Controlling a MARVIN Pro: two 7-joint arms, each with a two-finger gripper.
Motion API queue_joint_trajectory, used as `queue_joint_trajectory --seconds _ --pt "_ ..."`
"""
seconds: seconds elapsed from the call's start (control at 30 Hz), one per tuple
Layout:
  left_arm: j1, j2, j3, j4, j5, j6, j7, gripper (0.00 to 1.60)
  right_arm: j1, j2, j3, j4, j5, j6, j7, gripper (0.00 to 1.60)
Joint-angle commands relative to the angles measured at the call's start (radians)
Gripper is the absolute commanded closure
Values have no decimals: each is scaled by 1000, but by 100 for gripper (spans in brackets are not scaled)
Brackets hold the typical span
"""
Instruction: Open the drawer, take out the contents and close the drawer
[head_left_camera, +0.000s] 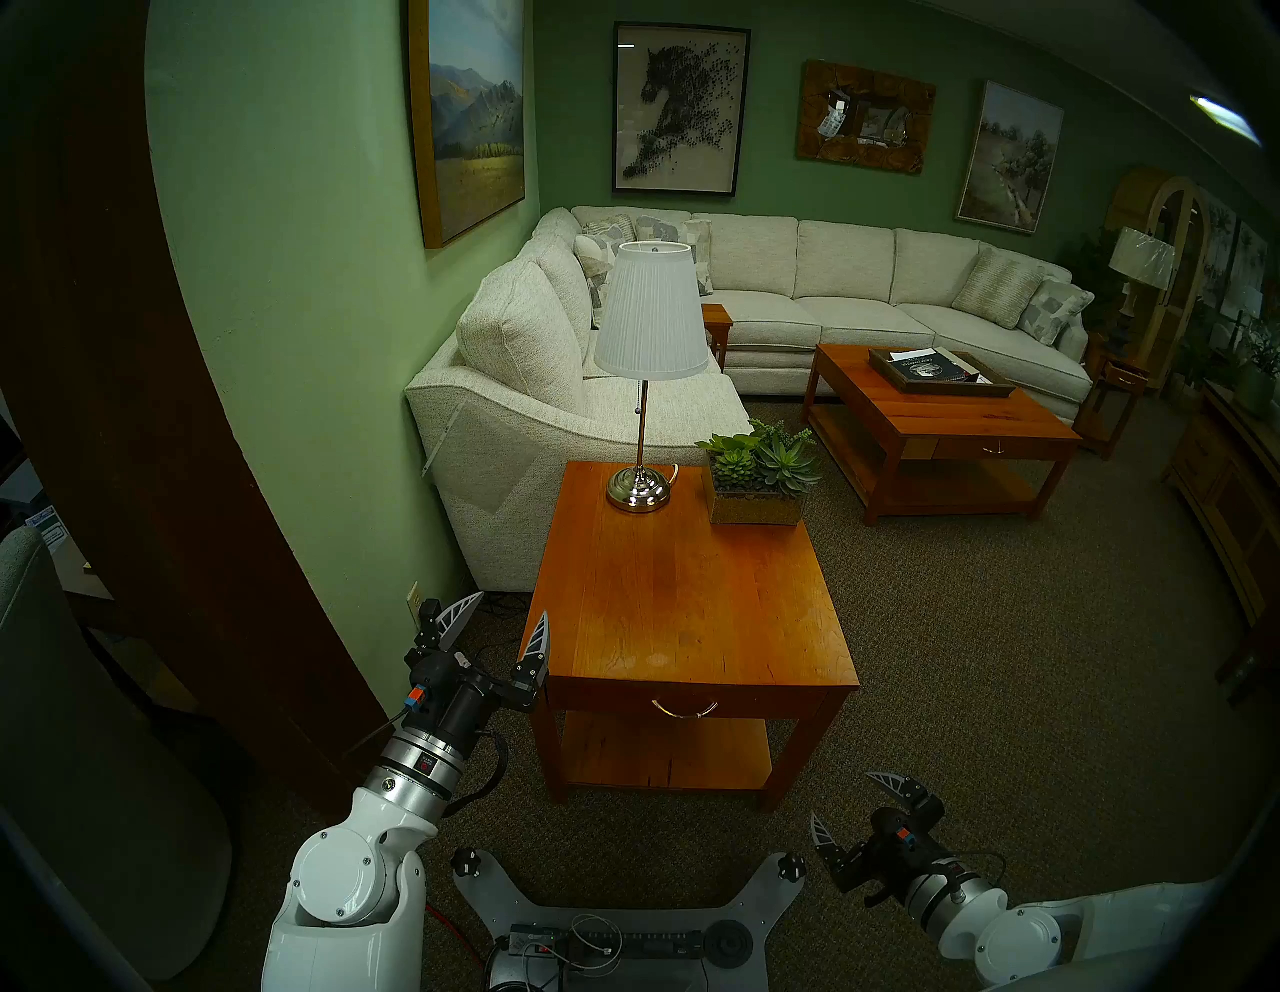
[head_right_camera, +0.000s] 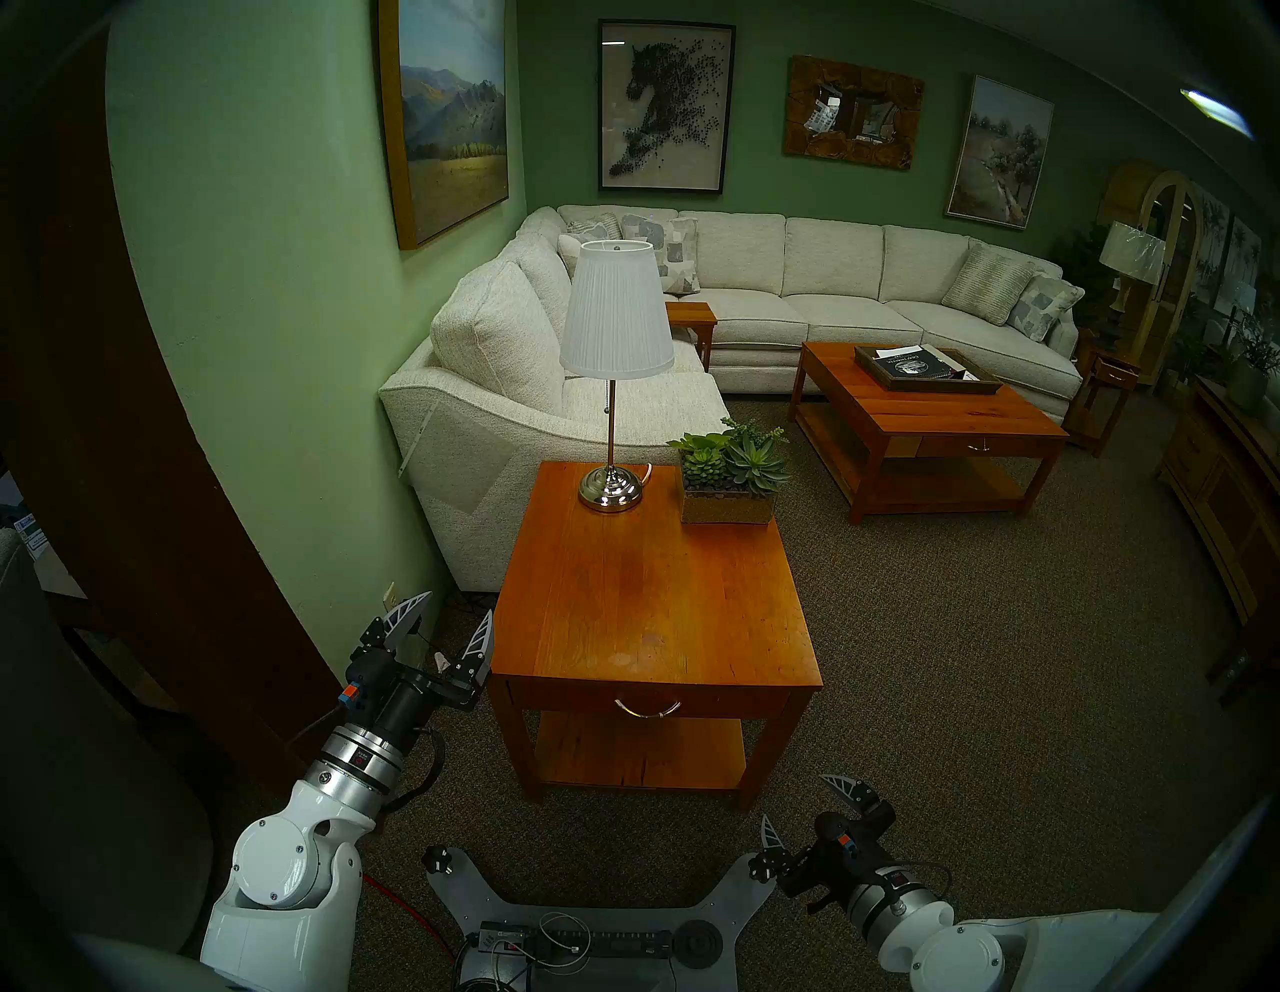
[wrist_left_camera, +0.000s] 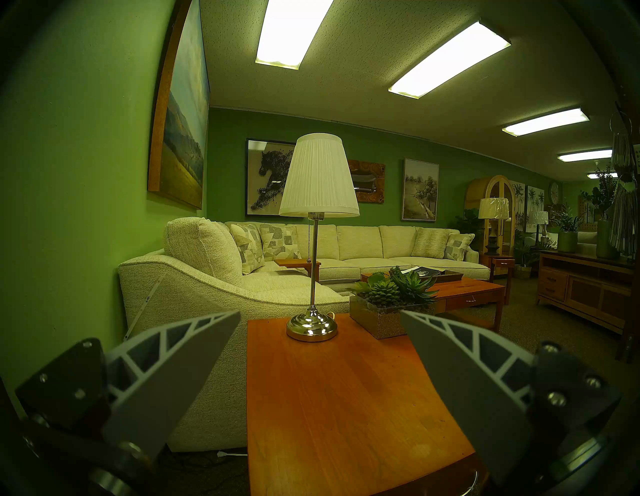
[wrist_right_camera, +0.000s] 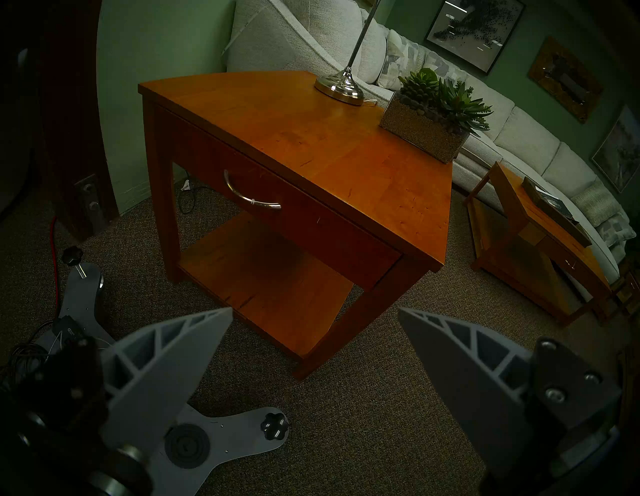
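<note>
Here, seen from the head camera's left eye, a small wooden end table (head_left_camera: 686, 609) stands on carpet beside a cream sectional sofa (head_left_camera: 526, 388), its drawer (head_left_camera: 762, 706) pushed fully in under the surface, the curved silver handle (head_left_camera: 684, 708) untouched. A white-shaded lamp (head_left_camera: 651, 325) and a succulent planter (head_left_camera: 758, 485) sit at the far end of the surface. The left gripper (head_left_camera: 504, 623) hovers just off the table's near left corner, fingers spread and empty; the right gripper (head_left_camera: 855, 807) hangs at about table-top height over the carpet, near the table's right front leg, likewise spread wide with nothing between its fingers. The head's right eye shows the same arrangement: drawer (head_right_camera: 727, 703) closed, left gripper (head_right_camera: 450, 616) beside the corner, right gripper (head_right_camera: 803, 803) apart from the table. The left wrist view looks level across the surface (wrist_left_camera: 346, 398) toward the lamp (wrist_left_camera: 318, 180), both fingers (wrist_left_camera: 166, 367) splayed at the corners. The right wrist view looks down at the drawer (wrist_right_camera: 311, 221) front and its handle (wrist_right_camera: 251, 197), well ahead of the parted fingers (wrist_right_camera: 162, 367). With the drawer shut, its contents are hidden in every view.
</note>
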Motion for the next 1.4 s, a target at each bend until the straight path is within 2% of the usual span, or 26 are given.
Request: queue_joint_trajectory --seconds 0.0,0.1,0.17,0.53,0.7,0.93,1.1,1.23,1.37 --pt "-9 -1 1 -28 2 -7 1 0 5 2 6 -12 -1 -2 -2 0" --pt "-9 -2 0 -28 2 -7 0 0 5 2 6 -12 0 -2 -2 0" --pt "-19 6 1 -20 35 3 6 0 5 2 5 -12 0 -2 -2 0" --pt "-58 84 27 -18 146 128 -49 0 6 2 5 -12 -1 -2 -2 0" --pt "-52 118 66 -44 192 215 -106 0 6 2 5 -12 -1 -2 -2 0" --pt "-69 122 131 -66 251 351 -144 0 6 2 4 -12 -1 -2 -2 0" --pt "-67 118 173 -66 305 369 -135 0 6 2 4 -12 0 -2 -2 0" --pt "-64 136 217 -51 358 351 -144 0 6 2 4 -12 0 -2 -2 0" --pt "-83 150 259 -34 410 369 -158 0 7 2 4 -12 0 -2 -2 0"
